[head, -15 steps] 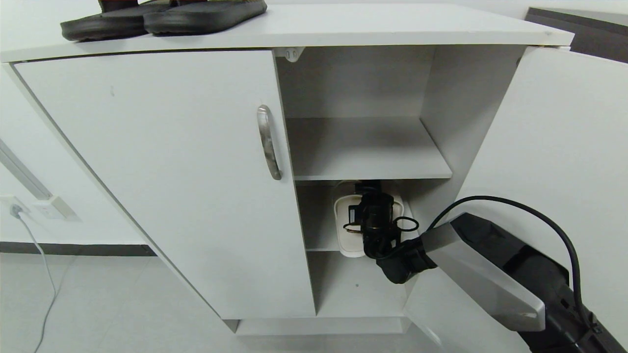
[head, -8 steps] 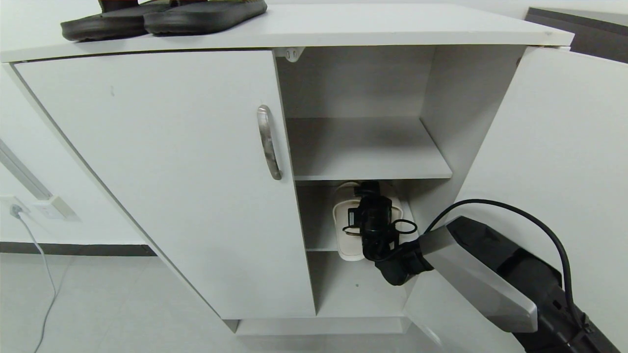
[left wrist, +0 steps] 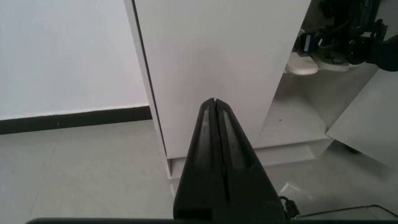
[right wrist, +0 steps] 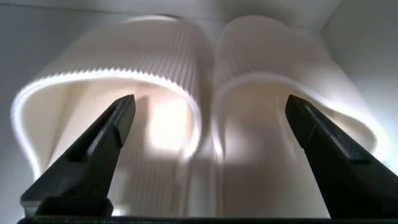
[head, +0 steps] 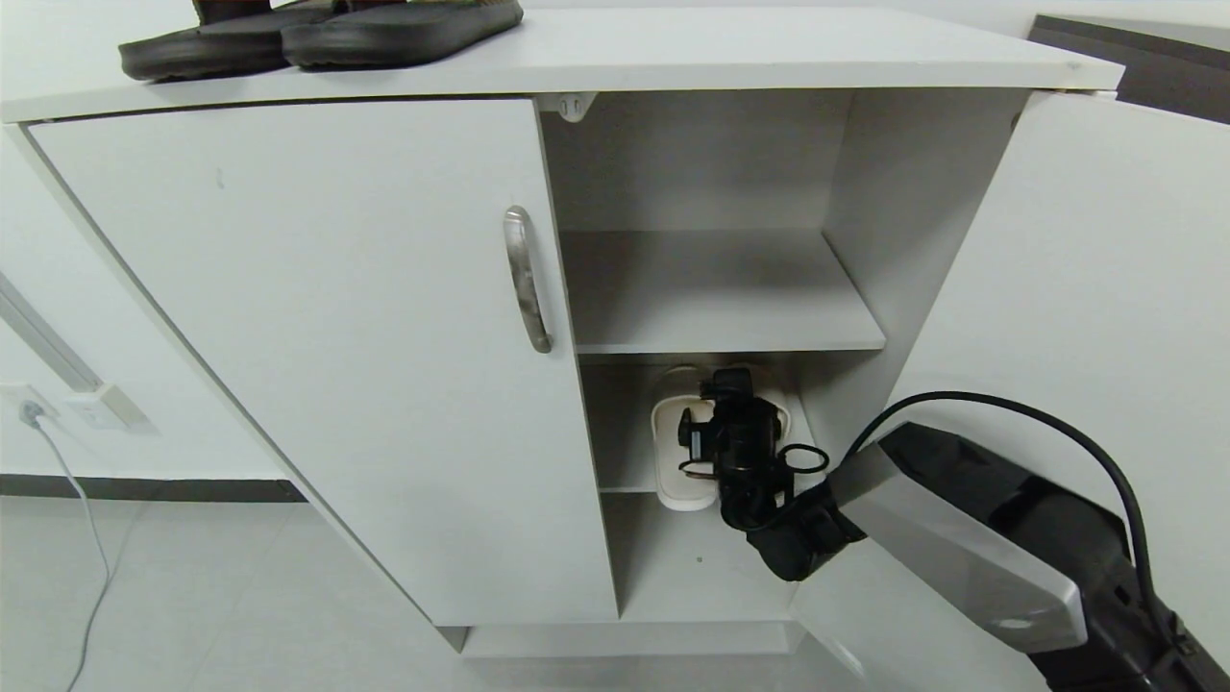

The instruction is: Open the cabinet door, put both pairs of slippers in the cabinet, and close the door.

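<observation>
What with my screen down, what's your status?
Right gripper open at white slippers, on lower shelf. Left gripper shut, outside cabinet. Black slippers on cabinet top; right door open.

Cabinet [head: 769, 48]: white, two doors. Left door [head: 317, 336], at 9 o'clock in the head view, is closed, with a metal bar handle [head: 527, 279] upright near its inner edge. Right door [head: 1086, 288], at 3 o'clock, stands swung wide open.

White slippers [head: 673, 461]: a pair side by side and touching, on the second shelf of the open bay, at 5 o'clock. Ribbed straps [right wrist: 124, 68], openings facing the cabinet front.

Black slippers [head: 317, 34]: a pair flat on the cabinet top, at 11 o'clock, side by side near the front edge.
</observation>
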